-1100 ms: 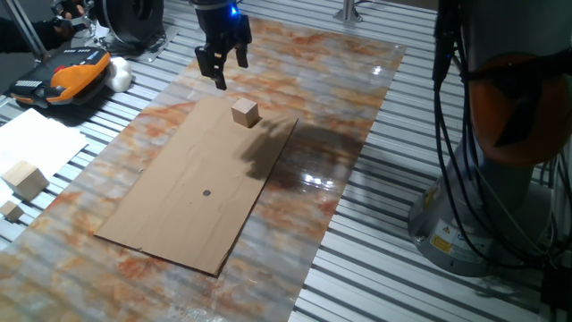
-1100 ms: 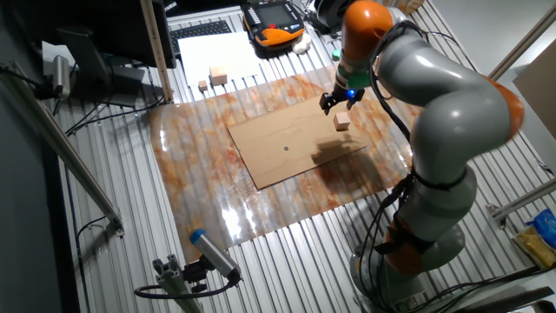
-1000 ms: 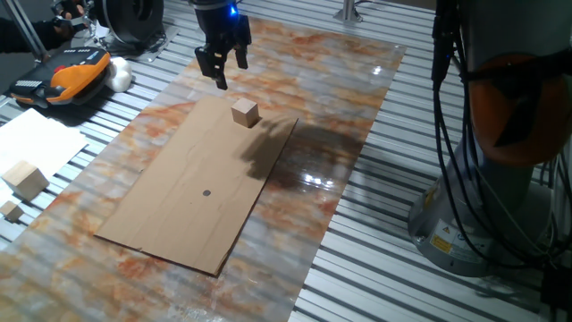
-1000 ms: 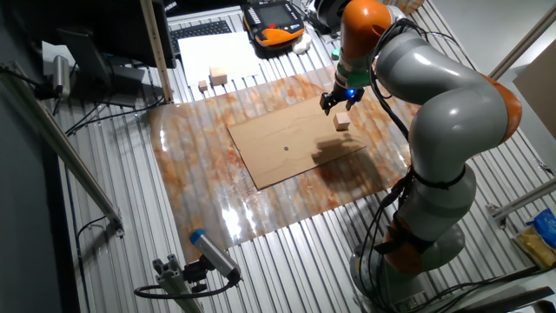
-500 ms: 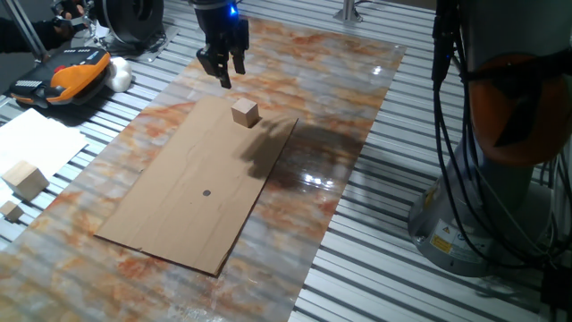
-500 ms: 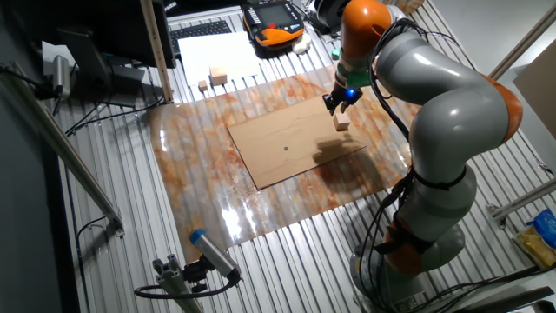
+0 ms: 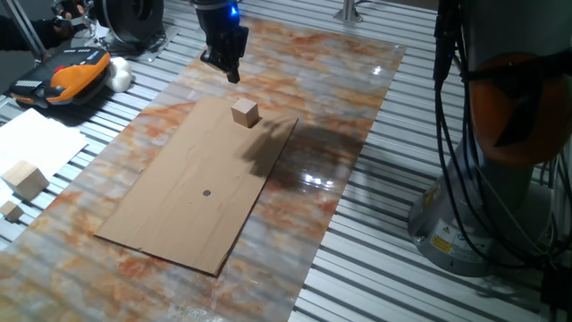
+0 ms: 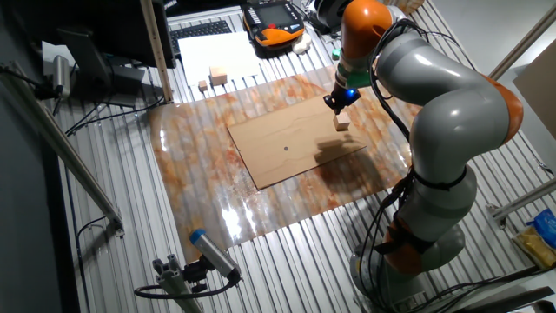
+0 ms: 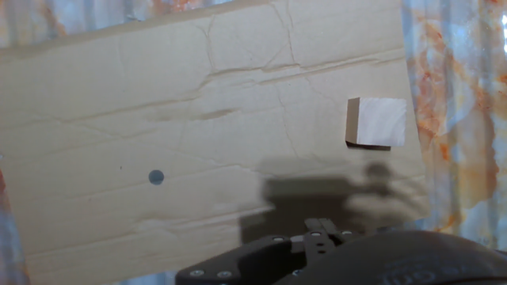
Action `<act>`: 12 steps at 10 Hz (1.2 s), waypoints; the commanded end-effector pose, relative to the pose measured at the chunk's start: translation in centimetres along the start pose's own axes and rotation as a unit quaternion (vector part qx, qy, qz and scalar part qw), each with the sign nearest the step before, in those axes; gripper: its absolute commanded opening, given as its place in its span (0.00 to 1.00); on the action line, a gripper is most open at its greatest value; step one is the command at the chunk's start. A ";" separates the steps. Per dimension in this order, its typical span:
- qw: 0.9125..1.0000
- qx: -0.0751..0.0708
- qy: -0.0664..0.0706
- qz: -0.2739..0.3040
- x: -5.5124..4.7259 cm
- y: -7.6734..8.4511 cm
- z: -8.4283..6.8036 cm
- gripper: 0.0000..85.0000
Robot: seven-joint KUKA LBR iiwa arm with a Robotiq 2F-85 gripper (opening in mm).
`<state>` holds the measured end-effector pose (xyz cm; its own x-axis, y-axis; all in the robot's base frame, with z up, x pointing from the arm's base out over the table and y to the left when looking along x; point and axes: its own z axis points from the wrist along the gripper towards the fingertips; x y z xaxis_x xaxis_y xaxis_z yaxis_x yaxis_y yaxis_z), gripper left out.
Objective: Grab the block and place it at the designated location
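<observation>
Fingers (image 7: 231,70) newly together; block (image 7: 244,112) below

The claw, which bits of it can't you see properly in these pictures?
- One fixed view: the claw looks like one dark lump, its fingers overlapping, so open or shut cannot be told.
- The other fixed view: the claw is too small to show separate fingers.
- Hand view: the fingertips are in the picture. The claw's dark body shows too, cut off by the bottom edge.
</observation>
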<state>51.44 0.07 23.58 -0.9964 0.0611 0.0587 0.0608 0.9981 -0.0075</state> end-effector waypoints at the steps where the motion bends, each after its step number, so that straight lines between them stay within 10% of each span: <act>1: 1.000 0.000 0.001 0.000 0.0 0.0 0.0 0.00; 12: 1.000 0.000 0.001 -0.004 0.0 0.0 0.0 0.00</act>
<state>51.46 0.08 23.59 -0.9968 0.0533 0.0602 0.0529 0.9986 -0.0076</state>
